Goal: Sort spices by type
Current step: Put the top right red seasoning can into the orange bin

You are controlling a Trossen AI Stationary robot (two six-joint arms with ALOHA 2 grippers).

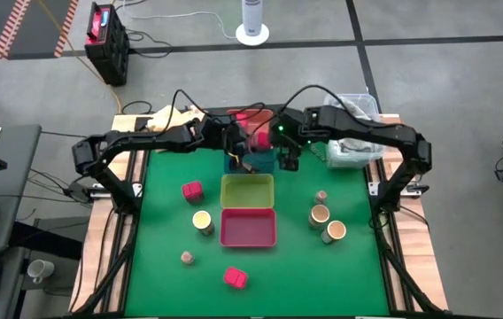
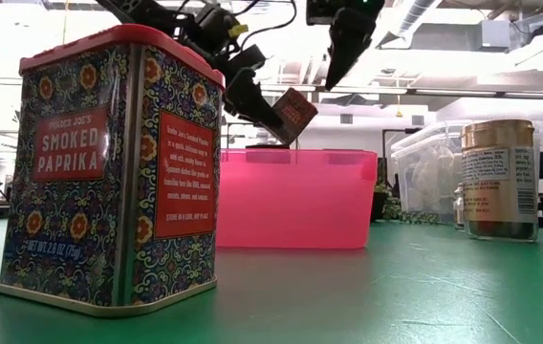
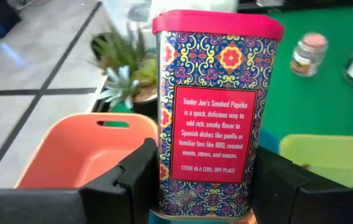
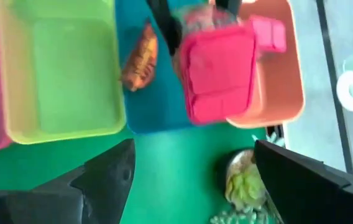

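I'm pinching the paprika tin [image 3: 217, 112] in my left tool [image 3: 204, 186], holding it above the trays; right tool [image 4: 195, 180] is spread.

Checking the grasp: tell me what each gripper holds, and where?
Left gripper clamps a paprika tin by its lower sides. Right gripper is open, empty.

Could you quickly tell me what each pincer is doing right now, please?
Left pincer: closed on the smoked paprika tin, held above the trays.
Right pincer: open, empty, over the green mat beside the trays.
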